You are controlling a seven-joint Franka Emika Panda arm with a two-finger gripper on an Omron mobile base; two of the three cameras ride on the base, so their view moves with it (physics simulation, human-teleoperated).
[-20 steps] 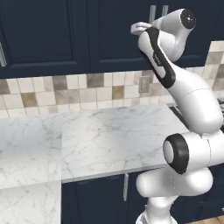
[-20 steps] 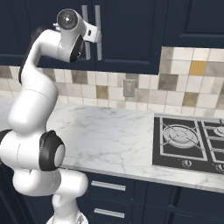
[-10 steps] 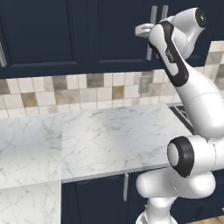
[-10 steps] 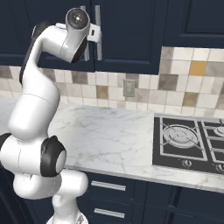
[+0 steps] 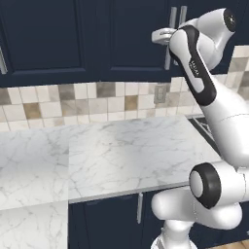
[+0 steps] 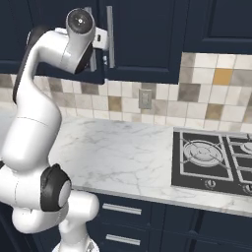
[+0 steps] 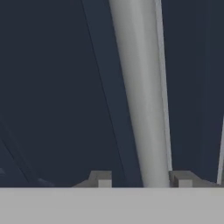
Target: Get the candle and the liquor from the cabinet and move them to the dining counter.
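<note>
1. Two-finger gripper (image 7: 142, 179) sits raised at the dark navy wall cabinet (image 5: 73, 39), jaws narrow around its long silver bar handle (image 7: 140, 96)
2. Left cabinet door is slightly ajar, right one shut, contents hidden
3. White grey-veined marble worktop (image 5: 112, 155) below lies bare beside the black gas hob (image 6: 211, 160)

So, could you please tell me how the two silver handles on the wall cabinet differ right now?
The left handle has the gripper shut on it, its bar between the fingertips in the hand view; the right handle is free. In the right base view the arm covers part of the left handle, whereas the right one shows along its whole length. Both are long vertical silver bars on the navy cabinet.
</note>
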